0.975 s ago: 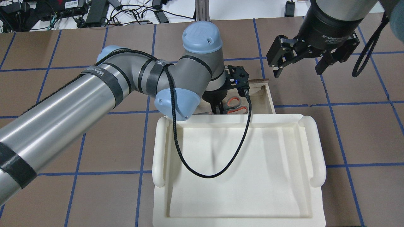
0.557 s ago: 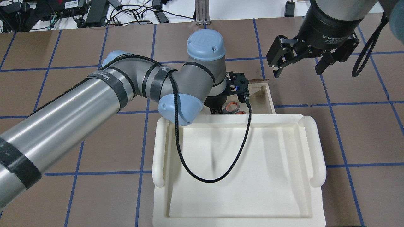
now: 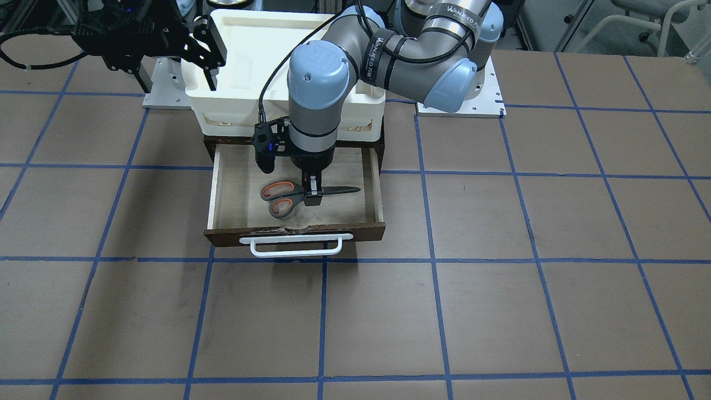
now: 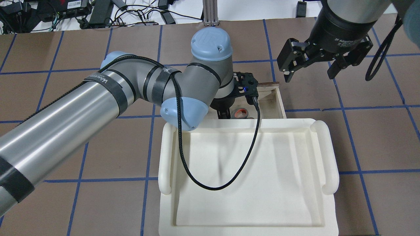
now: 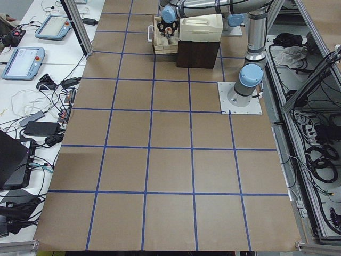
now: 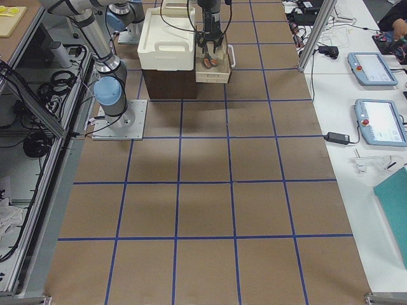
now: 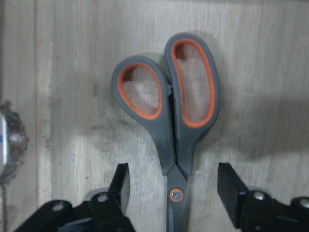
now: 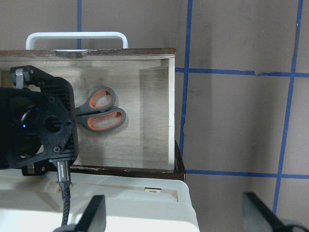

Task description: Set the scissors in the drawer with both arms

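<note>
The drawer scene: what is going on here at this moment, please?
The scissors lie flat on the floor of the open drawer. The left gripper hangs right over them with its jaws open, one finger on each side of the pivot, not touching them. The right gripper is open and holds nothing, up in the air off the drawer's end. A white tray sits just above and behind the drawer.

Right gripper [image 4: 309, 74] reads "2F Adaptive"; left arm strap [image 4: 102, 84] reads "REALMAN".
</note>
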